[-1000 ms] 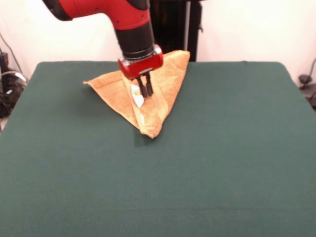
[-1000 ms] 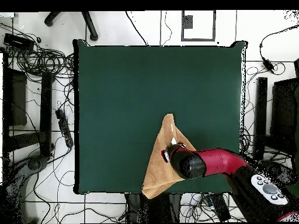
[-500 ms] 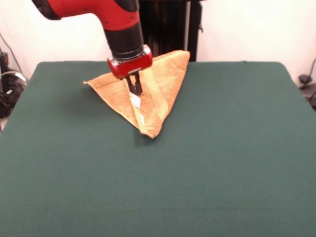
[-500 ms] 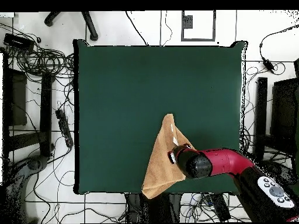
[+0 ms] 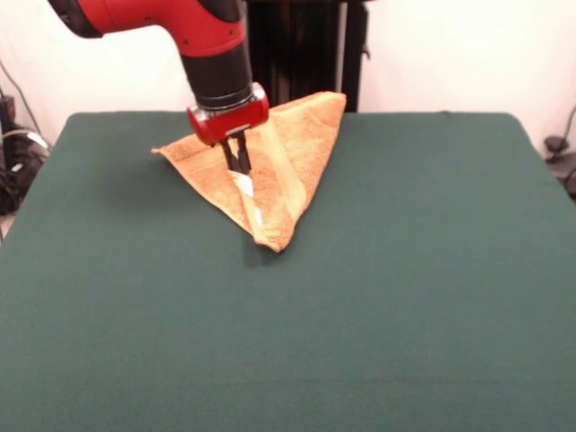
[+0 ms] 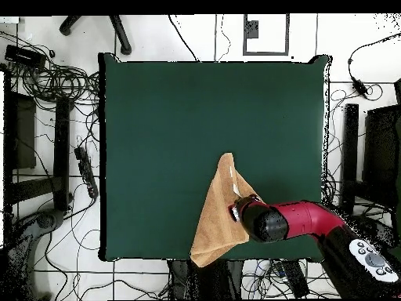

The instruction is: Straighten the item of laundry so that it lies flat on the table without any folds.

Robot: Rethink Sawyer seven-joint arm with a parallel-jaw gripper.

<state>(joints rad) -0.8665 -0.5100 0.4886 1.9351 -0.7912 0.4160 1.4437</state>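
The item of laundry, a golden-orange terry towel, lies folded into a triangle on the dark green table, with one corner reaching the table's far edge. A fold ridge runs down its middle, and a white label shows beside it. My gripper points straight down onto the left half of the towel. Its fingers are shut together, pinching the top layer next to the label. In the overhead view the towel sits near the bottom edge of the table, and the arm's wrist hides the gripper.
Green cloth spreads out on all sides of the towel except behind it. Off the table, cables and stands crowd the floor on both sides.
The gripper has slid left across the towel in the front view, and its fingers have stayed closed together by the label. The towel's outline is nearly unchanged.
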